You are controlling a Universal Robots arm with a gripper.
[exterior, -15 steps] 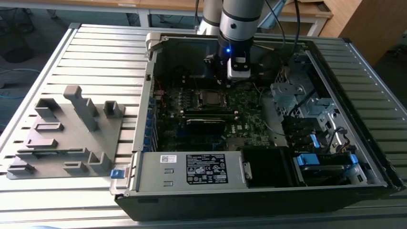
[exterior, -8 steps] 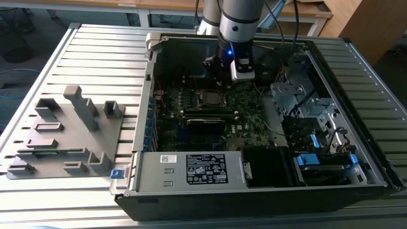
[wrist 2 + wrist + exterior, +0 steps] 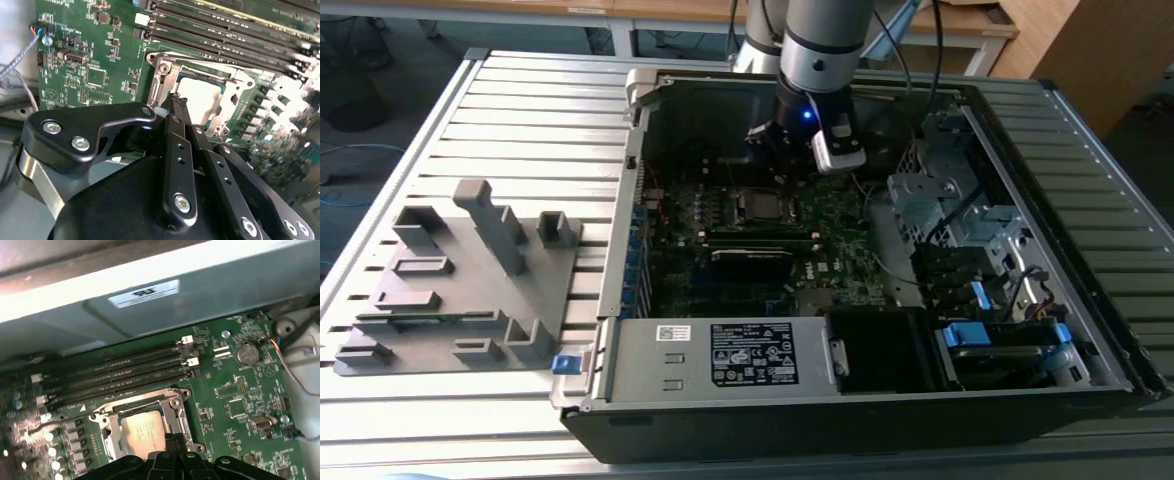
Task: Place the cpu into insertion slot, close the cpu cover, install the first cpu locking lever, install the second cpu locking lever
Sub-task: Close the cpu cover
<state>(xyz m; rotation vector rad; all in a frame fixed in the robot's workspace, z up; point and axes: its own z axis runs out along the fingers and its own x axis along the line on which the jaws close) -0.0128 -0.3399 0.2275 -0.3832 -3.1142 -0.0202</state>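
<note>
The gripper (image 3: 177,100) was matt black with bright silver screw heads (image 3: 80,144), and just past its tips the cpu (image 3: 200,97) showed a pale silver-grey top inside the shiny silvery cpu cover (image 3: 162,75). Around the tool the motherboard (image 3: 240,390) was deep green, speckled with small silver and black parts, and crossed by long black memory slots (image 3: 115,372) with white end clips. Farther from the gripper, a white-and-black label sticker (image 3: 751,353) marked a grey metal box (image 3: 640,365), blue tabs (image 3: 967,335) stood out, and the table (image 3: 520,110) was ribbed in pale grey stripes.
</note>
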